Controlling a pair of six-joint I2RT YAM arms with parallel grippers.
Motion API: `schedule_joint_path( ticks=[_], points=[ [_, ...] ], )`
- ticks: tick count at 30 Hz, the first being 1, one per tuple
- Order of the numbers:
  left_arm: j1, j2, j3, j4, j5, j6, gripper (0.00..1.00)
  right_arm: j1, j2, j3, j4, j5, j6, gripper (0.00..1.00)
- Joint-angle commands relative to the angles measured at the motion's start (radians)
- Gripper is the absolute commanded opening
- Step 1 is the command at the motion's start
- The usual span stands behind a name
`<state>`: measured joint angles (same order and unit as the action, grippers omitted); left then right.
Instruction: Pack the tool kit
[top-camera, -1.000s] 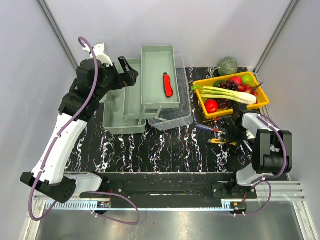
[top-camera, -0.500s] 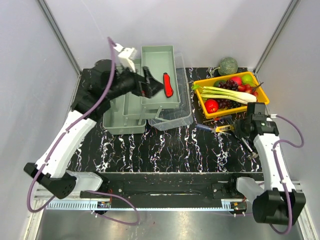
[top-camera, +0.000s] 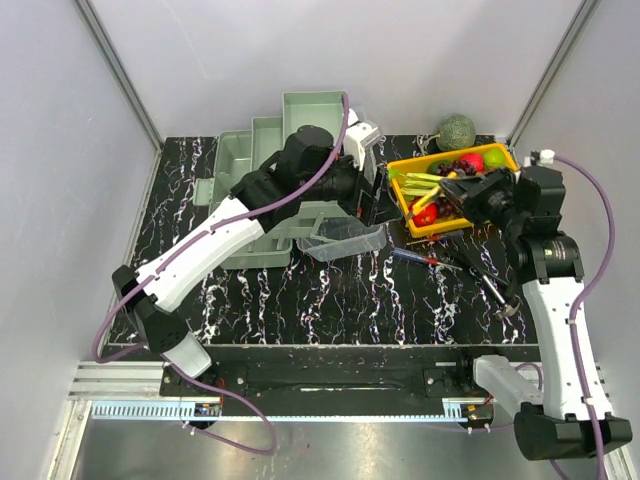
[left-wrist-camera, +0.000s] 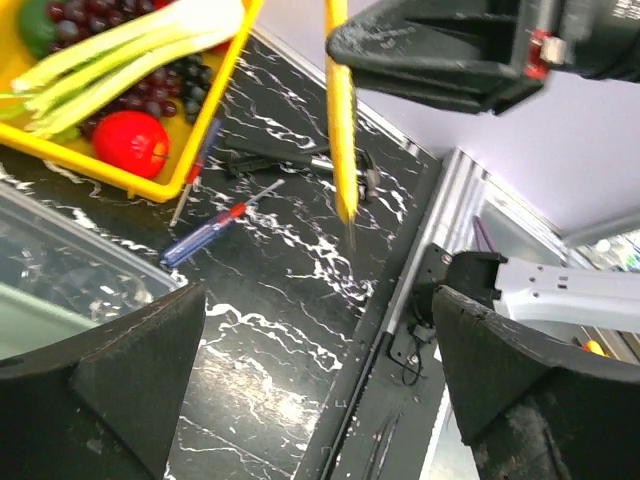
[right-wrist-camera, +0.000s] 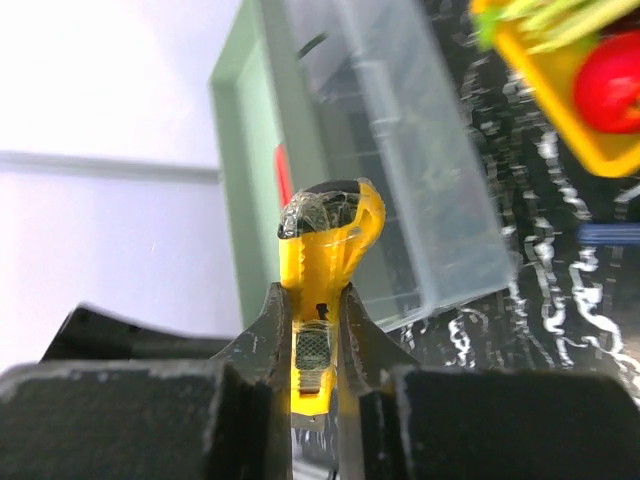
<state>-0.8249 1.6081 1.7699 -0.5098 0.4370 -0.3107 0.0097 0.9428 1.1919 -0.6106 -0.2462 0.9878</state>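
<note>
Right jaws pinch the yellow utility knife (right-wrist-camera: 325, 250) (print too blurred).

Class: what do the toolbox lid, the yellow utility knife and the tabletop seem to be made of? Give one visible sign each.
Toolbox lid: clear plastic, probably; you can see through it.
Yellow utility knife: glossy moulded plastic casing, judging by its shine.
Tabletop: black with white veins, marble-look; stone or printed laminate cannot be told.

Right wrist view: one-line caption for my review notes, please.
Right pincer shut on a yellow plastic utility knife, facing the open pale grey-green plastic toolbox and its translucent clear lid.
</note>
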Motion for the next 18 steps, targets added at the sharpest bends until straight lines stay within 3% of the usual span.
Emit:
schedule_joint_path(
  ticks=[1,6,9,18],
  points=[
    [0.0,-0.034,0.102,-0.012,-0.186,0.042,0.99,0.131,0.08,0.119,0.14,-0.061,-0.087,0.0],
    [0.024,-0.157,0.059,-0.067,-0.622,0.024,0.99,0.315,0.263,0.28,0.161,0.014,-0.162,0.0],
    [0.052,-0.255,-0.018,-0.07,-0.772,-0.007,0.99,0.404,0.384,0.359,0.178,0.048,-0.207,0.0],
    [0.11,-0.477,-0.23,-0.116,-0.889,-0.096,0.99,0.533,0.708,0.56,0.207,0.11,-0.304,0.0]
  ],
)
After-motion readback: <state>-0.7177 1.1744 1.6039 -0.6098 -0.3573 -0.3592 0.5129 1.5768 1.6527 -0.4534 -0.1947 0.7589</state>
